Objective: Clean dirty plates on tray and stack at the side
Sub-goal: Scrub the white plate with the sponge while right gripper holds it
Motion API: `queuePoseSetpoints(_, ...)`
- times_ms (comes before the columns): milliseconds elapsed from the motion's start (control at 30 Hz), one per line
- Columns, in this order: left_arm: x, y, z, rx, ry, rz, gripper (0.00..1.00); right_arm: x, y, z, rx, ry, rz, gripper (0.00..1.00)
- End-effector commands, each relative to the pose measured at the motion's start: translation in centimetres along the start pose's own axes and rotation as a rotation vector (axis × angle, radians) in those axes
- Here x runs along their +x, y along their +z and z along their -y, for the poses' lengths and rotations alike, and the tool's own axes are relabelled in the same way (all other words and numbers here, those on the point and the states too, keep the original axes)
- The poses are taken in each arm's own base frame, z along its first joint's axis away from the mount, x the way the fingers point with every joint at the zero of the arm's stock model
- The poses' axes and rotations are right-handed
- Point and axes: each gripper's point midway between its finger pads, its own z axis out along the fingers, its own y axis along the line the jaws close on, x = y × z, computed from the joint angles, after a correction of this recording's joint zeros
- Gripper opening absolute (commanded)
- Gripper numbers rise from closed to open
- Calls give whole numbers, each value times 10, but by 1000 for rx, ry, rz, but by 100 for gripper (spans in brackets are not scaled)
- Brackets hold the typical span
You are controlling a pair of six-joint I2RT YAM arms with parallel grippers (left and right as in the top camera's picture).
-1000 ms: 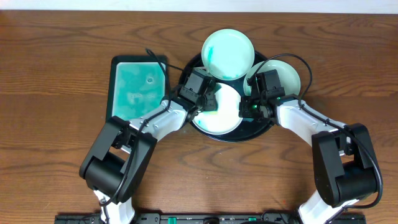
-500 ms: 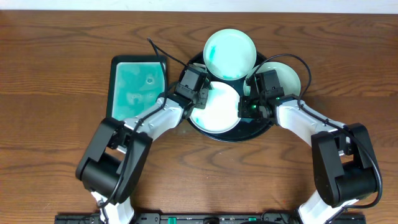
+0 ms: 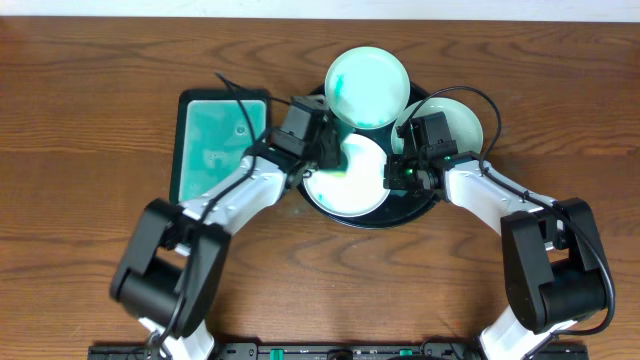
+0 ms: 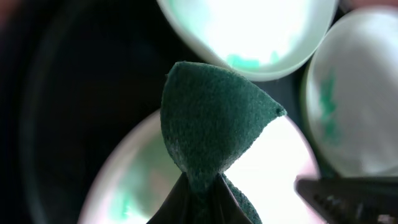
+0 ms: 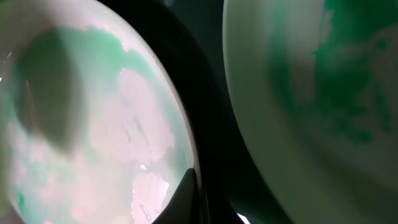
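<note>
Now we scrub: our left gripper (image 4: 198, 199) pinches the green sponge (image 4: 211, 118) over the front plate (image 3: 355, 190) at the near edge of the tray (image 3: 372, 222). Our right gripper (image 5: 188, 196), pressed together, meets its rim. We should press flat, sweeping smears rimward.

Robotics lab bench set up as a mock dishwashing station. Seen from above, two white-and-black robot arms, the left arm (image 3: 235, 195) and the right arm (image 3: 490, 200), rise from a black mounting rail (image 3: 330, 351) along the near edge of a dark-brown wood-grain table (image 3: 80, 60). Thin black cables (image 3: 470, 90) loop off their wrists. A pale strip (image 3: 300, 8), wall or floor, runs along the far edge. The kitchen props are few: small white plates (image 3: 367, 88) smeared teal-green, sitting in a round black pan (image 3: 372, 222); a rectangular teal tray (image 3: 222, 140) of green liquid beside it; and a dark green sponge (image 4: 211, 137), close up in the left wrist view.
</note>
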Motion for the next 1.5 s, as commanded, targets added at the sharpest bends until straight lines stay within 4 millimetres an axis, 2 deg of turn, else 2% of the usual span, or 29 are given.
queuePoseSetpoints(0,26,20,-3,2,-27,-84,7,6,3,11,45,-10,-15,1)
queuePoseSetpoints(67,35,26,-11,-23,-30,-112,7,6,3,11,45,-10,-16,1)
queuePoseSetpoints(133,39,28,-27,-98,-33,-119,7,6,3,11,45,-10,-16,1)
queuePoseSetpoints(167,40,26,-42,-178,-7,-111,7,6,3,11,45,-10,-16,1)
queuePoseSetpoints(333,35,5,-100,-506,143,-82,7,6,3,11,46,-11,-16,1)
queuePoseSetpoints(467,22,-11,-117,-637,219,-38,7,6,3,11,46,-14,-16,1)
queuePoseSetpoints(600,5,-20,-105,-609,223,18,7,6,3,11,47,-14,-19,1)
queuePoseSetpoints(667,-4,-26,-89,-549,202,55,7,7,3,11,47,-14,-20,1)
queuePoseSetpoints(700,-7,-28,-78,-496,172,70,7,7,3,11,47,-14,-20,1)
queuePoseSetpoints(833,-7,-23,-9,-118,-29,48,7,6,3,11,46,-14,-18,1)
queuePoseSetpoints(933,-2,-17,28,64,-93,6,7,6,3,11,46,-13,-19,1)
queuePoseSetpoints(1067,14,-5,31,58,-92,-34,7,6,3,11,46,-13,-19,1)
queuePoseSetpoints(1167,32,12,23,28,-92,-84,7,6,3,11,46,-13,-19,1)
queuePoseSetpoints(1233,39,22,11,-15,-96,-99,7,7,3,11,46,-13,-20,1)
queuePoseSetpoints(1300,44,30,-12,-104,-77,-100,7,7,3,11,47,-12,-22,1)
queuePoseSetpoints(1467,39,23,-52,-293,37,-72,7,8,3,12,49,-12,-26,1)
